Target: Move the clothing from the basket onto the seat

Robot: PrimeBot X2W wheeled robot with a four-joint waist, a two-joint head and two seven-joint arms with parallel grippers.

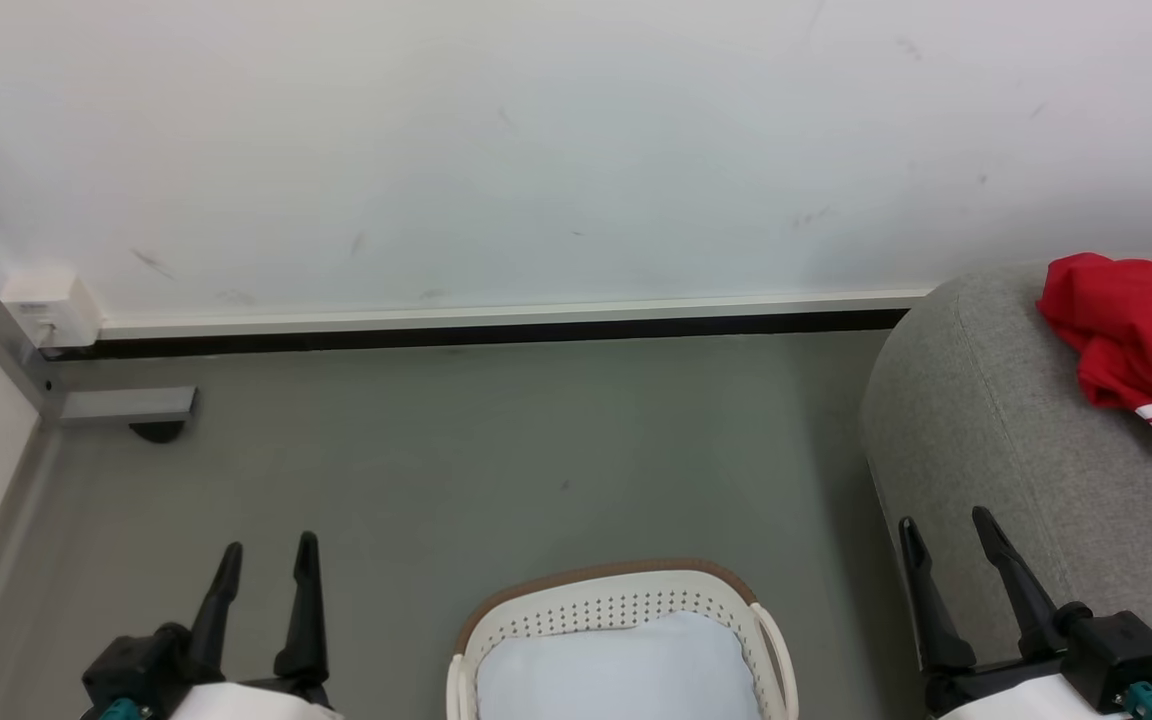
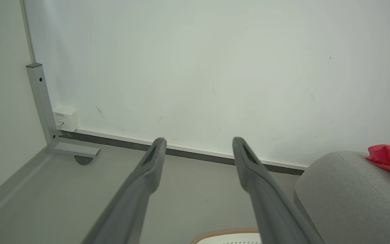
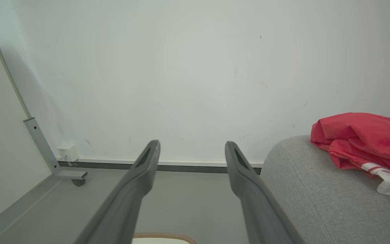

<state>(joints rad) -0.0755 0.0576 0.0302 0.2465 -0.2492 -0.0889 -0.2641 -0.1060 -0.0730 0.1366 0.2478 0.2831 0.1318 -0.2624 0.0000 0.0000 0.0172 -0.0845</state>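
Down at the robot's front, the left gripper (image 1: 269, 545) and the right gripper (image 1: 944, 520) both hang with their dark fingers spread apart. Between the two sits the cream perforated laundry basket (image 1: 596, 578) with its brown rim band, a pale white pad (image 1: 606, 665) lying inside. Just beside the right gripper, the light grey sofa (image 1: 986, 420) rises from the grey floor (image 1: 496, 450), and the red sports clothing (image 1: 1131, 325) with white trim lies crumpled on it, well apart from the basket. Beyond stands a scuffed white wall (image 1: 536, 150), with a small white socket box (image 1: 48, 305) and a grey metal frame leg (image 1: 126, 403) in the left corner.
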